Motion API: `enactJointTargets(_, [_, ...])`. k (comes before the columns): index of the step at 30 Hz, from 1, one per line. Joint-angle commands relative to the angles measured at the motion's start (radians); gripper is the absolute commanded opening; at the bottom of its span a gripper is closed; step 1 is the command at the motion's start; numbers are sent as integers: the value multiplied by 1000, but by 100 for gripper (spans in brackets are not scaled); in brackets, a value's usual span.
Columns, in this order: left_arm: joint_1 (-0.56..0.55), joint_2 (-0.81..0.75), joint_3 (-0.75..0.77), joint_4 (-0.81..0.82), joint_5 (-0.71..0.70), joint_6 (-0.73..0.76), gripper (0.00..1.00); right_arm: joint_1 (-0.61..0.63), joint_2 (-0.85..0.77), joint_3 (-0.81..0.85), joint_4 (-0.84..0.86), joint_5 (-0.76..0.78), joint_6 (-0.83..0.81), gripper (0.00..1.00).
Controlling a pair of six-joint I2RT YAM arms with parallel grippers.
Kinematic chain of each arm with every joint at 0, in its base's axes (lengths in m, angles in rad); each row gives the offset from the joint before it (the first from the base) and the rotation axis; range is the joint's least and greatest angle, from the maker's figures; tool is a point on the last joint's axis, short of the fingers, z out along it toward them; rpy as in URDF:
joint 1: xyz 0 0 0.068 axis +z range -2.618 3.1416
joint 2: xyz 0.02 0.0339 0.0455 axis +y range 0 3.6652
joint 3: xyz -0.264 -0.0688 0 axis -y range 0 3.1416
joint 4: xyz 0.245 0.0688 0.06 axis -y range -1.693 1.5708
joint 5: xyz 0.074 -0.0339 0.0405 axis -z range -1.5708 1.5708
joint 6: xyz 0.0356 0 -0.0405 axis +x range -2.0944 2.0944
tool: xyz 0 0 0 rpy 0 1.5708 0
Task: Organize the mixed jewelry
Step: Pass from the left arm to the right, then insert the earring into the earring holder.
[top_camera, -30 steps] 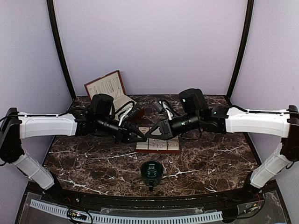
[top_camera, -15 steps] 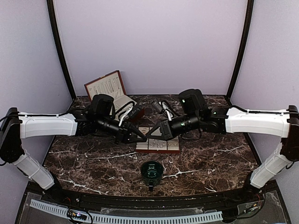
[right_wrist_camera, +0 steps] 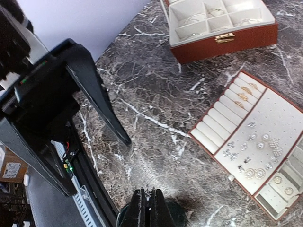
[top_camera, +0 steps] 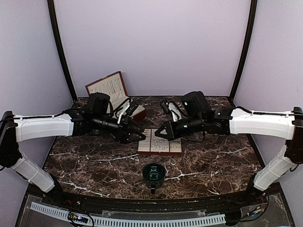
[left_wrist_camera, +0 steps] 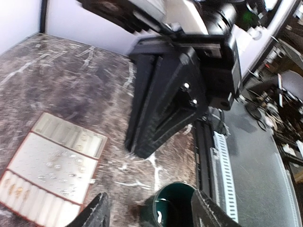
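Nearest the arm bases is a dark green cup (top_camera: 154, 174), standing upright on the marble desk (top_camera: 94, 161). It sits by itself, just in front of the tray and not touching it.

Next back is the flat red-rimmed tray (top_camera: 160, 153) with cream padding. Most of the mixed jewelry (right_wrist_camera: 253, 153) is there: small silvery bits scattered over the middle panel, plus a few rings tucked into the roll slots at one end.

Both arms reach in over the tray from opposite sides. The left fingers (top_camera: 140, 135) hang over its far-left corner, spread wide apart with nothing between them. In the left wrist view the cup shows right through the gap.

The right fingers (right_wrist_camera: 147, 208) are pressed together. I can see a small silvery piece of jewelry pinched in them. They sit over the tray's far edge, pointing at the left ones. The tips are close but not touching.

Each arm blocks a lot of the other's wrist view. From above, the two of them hide the far strip of the tray.

Behind all that, at the back left of the desk, is a red jewelry box (right_wrist_camera: 251, 37) with its lid propped up. There are thin chains and other pieces in its cream compartments, well apart from the tray.
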Motion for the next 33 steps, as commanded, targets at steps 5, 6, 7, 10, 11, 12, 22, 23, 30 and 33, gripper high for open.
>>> enactJointTargets(5, [144,-84,-11,13,-255,-104,65,-94,0,-29,-23,177,-13,0])
enactJointTargets(6, [163,-85,-8,-1,-298,-115,66,-107,11,-31,-22,193,-16,0])
enactJointTargets(7, [182,-85,-2,-19,-336,-124,67,-120,23,-32,-21,200,-18,0])
enactJointTargets(10, [231,-86,11,-66,-425,-144,68,-153,65,-31,-1,199,-36,0])
enactJointTargets(11, [245,-87,16,-76,-450,-147,69,-160,81,-29,6,198,-44,0])
enactJointTargets(12, [257,-87,21,-88,-474,-149,70,-167,94,-26,10,197,-51,0])
enactJointTargets(22, [278,-102,40,-138,-552,-114,72,-186,238,3,64,145,-112,0])
enactJointTargets(23, [278,-101,41,-140,-551,-114,72,-185,251,6,68,141,-113,0])
enactJointTargets(30, [278,-88,49,-148,-531,-119,72,-148,328,46,51,158,-135,0])
enactJointTargets(33, [278,-87,50,-148,-528,-121,72,-141,343,49,51,176,-135,0])
